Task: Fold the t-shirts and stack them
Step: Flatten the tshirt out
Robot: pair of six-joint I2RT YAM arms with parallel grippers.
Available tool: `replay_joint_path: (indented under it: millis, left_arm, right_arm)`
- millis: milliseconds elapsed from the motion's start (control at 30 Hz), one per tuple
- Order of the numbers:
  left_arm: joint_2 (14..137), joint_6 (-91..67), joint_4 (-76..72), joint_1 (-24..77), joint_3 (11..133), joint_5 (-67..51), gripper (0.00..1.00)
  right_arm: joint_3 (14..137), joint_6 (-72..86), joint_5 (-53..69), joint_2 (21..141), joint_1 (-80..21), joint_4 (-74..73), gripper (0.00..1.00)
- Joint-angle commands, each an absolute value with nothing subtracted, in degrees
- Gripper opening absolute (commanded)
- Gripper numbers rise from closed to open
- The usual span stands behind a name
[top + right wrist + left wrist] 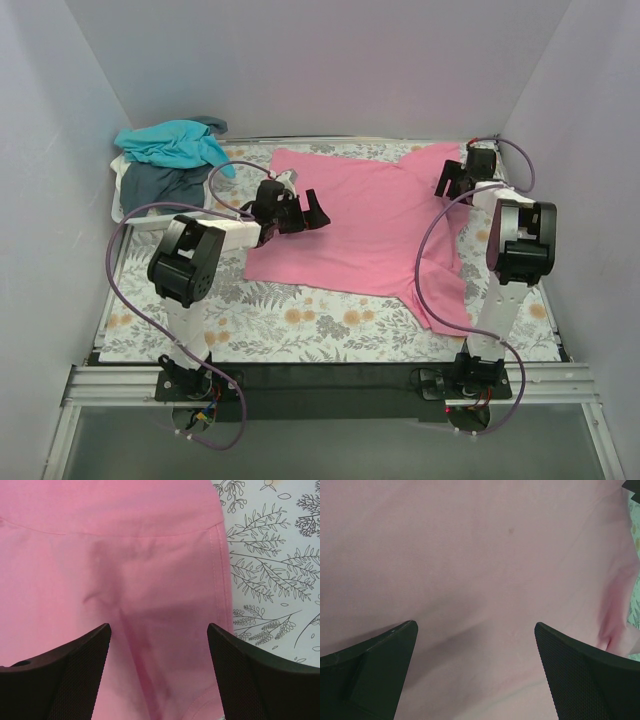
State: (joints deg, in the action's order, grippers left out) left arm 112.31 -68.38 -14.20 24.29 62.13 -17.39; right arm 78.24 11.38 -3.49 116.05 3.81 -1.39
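Bubblegum-pink cotton t-shirt point(370, 225) lies spread out mid-table on the floral cloth point(300, 320). Bright teal t-shirt point(175, 143) sits heaped on the slate grey-blue t-shirt point(160, 185) in the far left corner. Left gripper point(303, 212) hovers wide open over the pink one's left side. The right gripper point(452, 180), jaws parted and empty, is over its far right sleeve.

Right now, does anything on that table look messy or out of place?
Nothing is damaged or spilled. The pink t-shirt lies spread but crooked on the floral tabletop, its near right end rumpled. The teal t-shirt and the grey-blue t-shirt sit crumpled in a heap at the far left corner, not yet folded.
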Motion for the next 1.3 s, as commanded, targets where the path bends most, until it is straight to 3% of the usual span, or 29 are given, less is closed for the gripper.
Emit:
replay_joint_path:
  millis: [0, 300, 667, 900, 1100, 1267]
  left_arm:
    - [113.5, -67.6, -12.0, 23.6, 63.3, -17.0, 0.98]
    - [115.3, -67.0, -10.5, 22.9, 65.1, -17.3, 0.98]
    - [118.7, -66.4, -9.6, 21.4, 68.5, -19.3, 0.98]
    - [120.1, -66.0, -9.4, 21.1, 70.1, -19.7, 0.98]
    - [122.3, -65.6, -10.1, 20.9, 73.4, -21.8, 0.98]
    - [119.0, -64.3, -11.9, 21.0, 72.4, -22.6, 0.98]
  right_arm:
    - [83.6, 10.0, -2.9, 118.6, 4.2, -5.1, 0.71]
    - [93.9, 9.8, -3.5, 127.6, 4.6, -10.1, 0.72]
    - [123.9, 9.2, -0.4, 144.1, 5.1, -22.3, 0.73]
    - [129.4, 8.0, -0.4, 148.1, 5.2, -22.3, 0.73]
    - [136.9, 6.1, 7.3, 150.8, 5.3, -20.4, 0.76]
    - [125.2, 4.5, 12.0, 141.2, 5.2, -11.6, 0.76]
